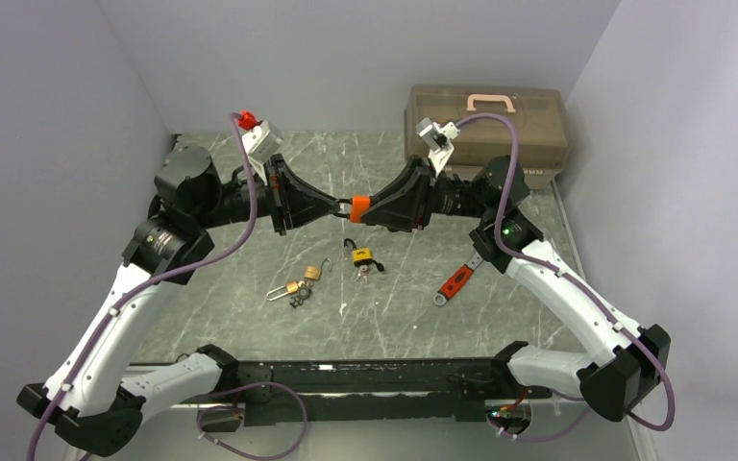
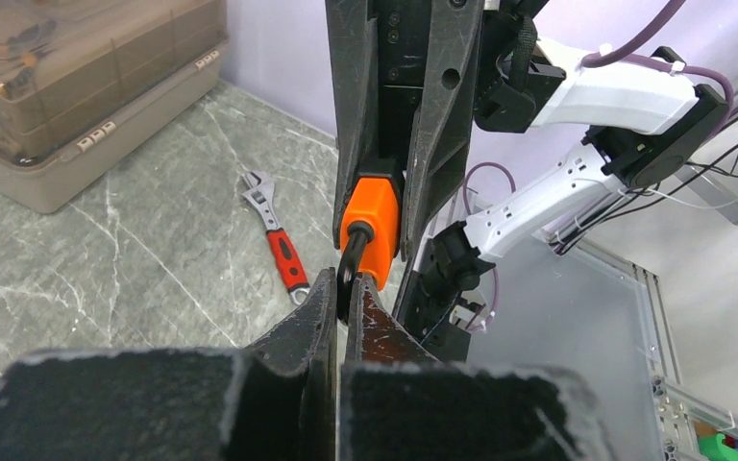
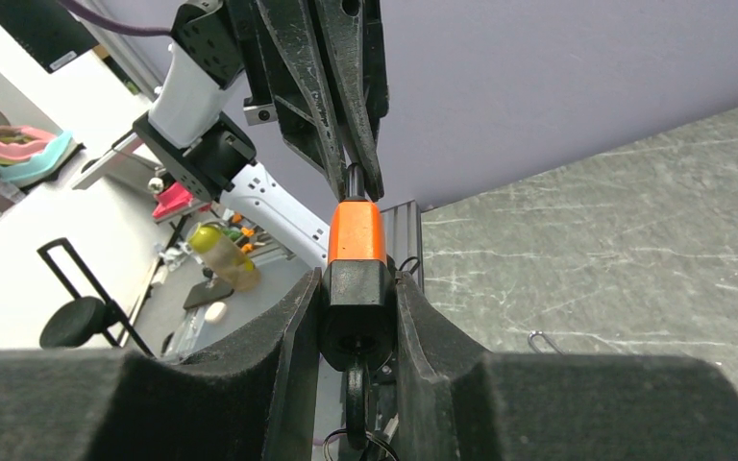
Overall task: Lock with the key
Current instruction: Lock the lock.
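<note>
**Fingers from both arms clamp one orange padlock above the table**

On the left, the left gripper reaches in towards the middle. Its tips are drawn narrow, nipping the dark shackle of the orange padlock. The lock hangs in the air between the two arms, clear of the table, over its middle and towards the far side. From the right, the right gripper meets it tip to tip, with its fingers pressed against both sides of the lock's black lower body. The orange part points at the left gripper. In the right wrist view a dark ring hangs under the body, and whether a key sits in the lock cannot be told.

On the table below, nearer than the grippers, two small brass padlocks lie left of centre with their shackles open and a clump of keys touching them. Just right of these lies a yellow-and-black padlock with keys at its near side. Further right lies a red-handled wrench. A brown toolbox stands in the far right corner.
</note>
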{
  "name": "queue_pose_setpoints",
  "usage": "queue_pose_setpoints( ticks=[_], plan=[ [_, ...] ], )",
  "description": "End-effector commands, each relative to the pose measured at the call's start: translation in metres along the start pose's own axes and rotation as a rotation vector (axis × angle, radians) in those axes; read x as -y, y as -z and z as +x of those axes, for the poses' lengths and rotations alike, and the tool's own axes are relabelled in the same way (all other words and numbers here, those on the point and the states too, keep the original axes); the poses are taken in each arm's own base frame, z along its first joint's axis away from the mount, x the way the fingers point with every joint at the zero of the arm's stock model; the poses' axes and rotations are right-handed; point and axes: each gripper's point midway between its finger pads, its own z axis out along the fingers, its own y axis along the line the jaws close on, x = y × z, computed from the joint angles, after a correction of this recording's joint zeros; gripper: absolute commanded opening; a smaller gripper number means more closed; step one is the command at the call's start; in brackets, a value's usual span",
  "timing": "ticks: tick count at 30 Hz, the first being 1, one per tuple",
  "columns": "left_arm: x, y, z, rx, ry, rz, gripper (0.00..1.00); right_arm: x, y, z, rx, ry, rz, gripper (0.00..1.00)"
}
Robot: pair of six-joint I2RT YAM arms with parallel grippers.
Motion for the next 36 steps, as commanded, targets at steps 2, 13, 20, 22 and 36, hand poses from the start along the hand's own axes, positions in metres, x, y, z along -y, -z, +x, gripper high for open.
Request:
queue_pose_setpoints(
  ticks=[2,13,20,22,36],
  plan=[
    [0.024,-0.013,0.013,-0.057,0.017,0.136,0.0,-0.007,-0.016,-0.023,0.061,0.065,-0.015,0.0],
    [0.025,-0.019,0.016,-0.074,0.02,0.147,0.0,-0.006,-0.019,-0.022,0.054,0.066,-0.021,0.0],
    [0.025,-0.022,0.019,-0.087,0.023,0.154,0.0,-0.005,-0.019,-0.022,0.053,0.07,-0.015,0.0],
    [0.026,-0.023,0.019,-0.089,0.024,0.157,0.0,-0.004,-0.019,-0.021,0.05,0.067,-0.015,0.0],
    [0.028,-0.025,0.025,-0.108,0.025,0.169,0.0,-0.003,-0.021,-0.023,0.051,0.068,-0.022,0.0]
  ],
)
